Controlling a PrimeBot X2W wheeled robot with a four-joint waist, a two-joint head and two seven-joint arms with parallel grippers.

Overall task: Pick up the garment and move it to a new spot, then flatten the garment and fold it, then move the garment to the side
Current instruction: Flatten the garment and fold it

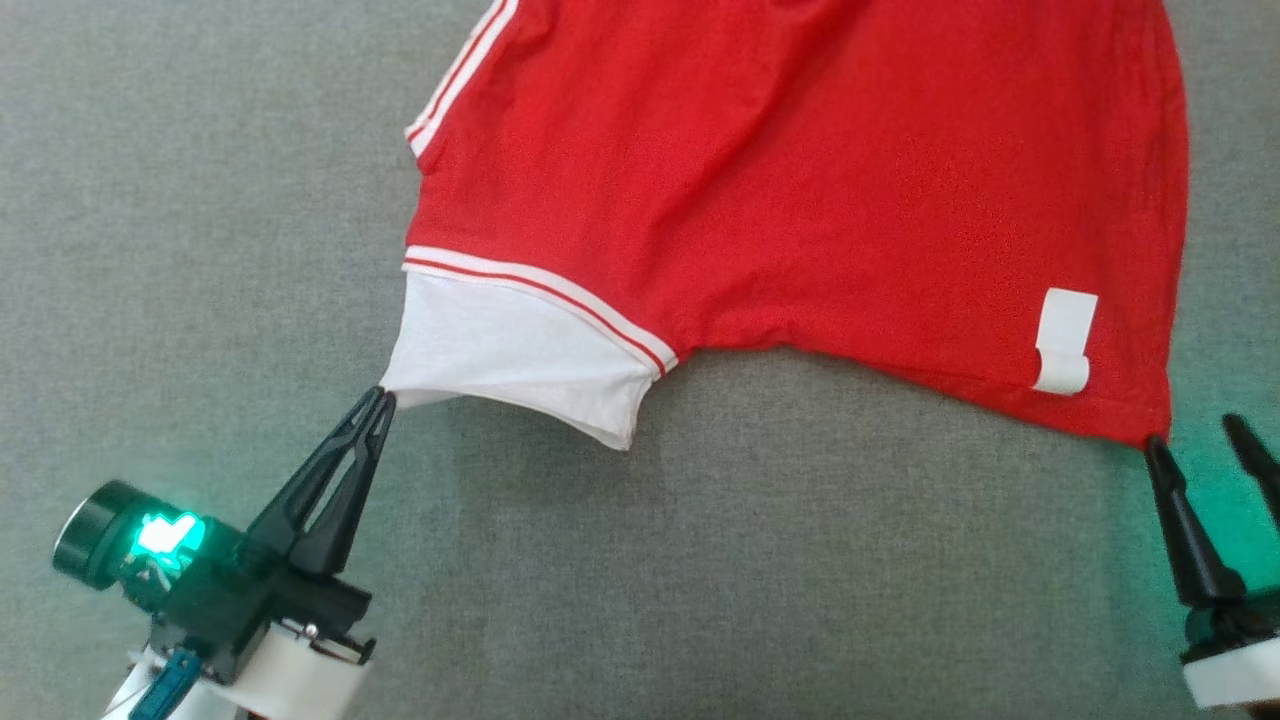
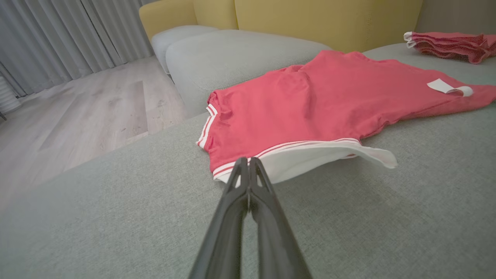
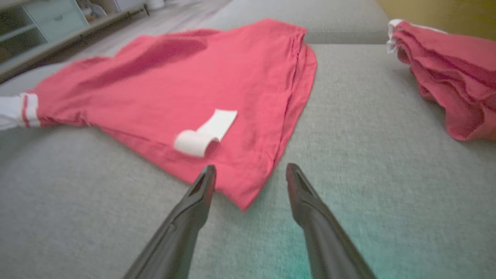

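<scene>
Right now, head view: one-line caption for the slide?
Left gripper pinches the white sleeve edge of the red garment; right gripper stands open at its hem corner, on a grey cushion.

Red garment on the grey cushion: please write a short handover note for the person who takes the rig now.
Left gripper: jaws shut on the white sleeve of the garment.
Right gripper: jaws open at the red hem corner, gripping nothing.
The garment is spread on the grey cushion, with some wrinkles; another red pile lies apart.
Done: garment laid out. Left: smoothing, folding, moving aside.
</scene>
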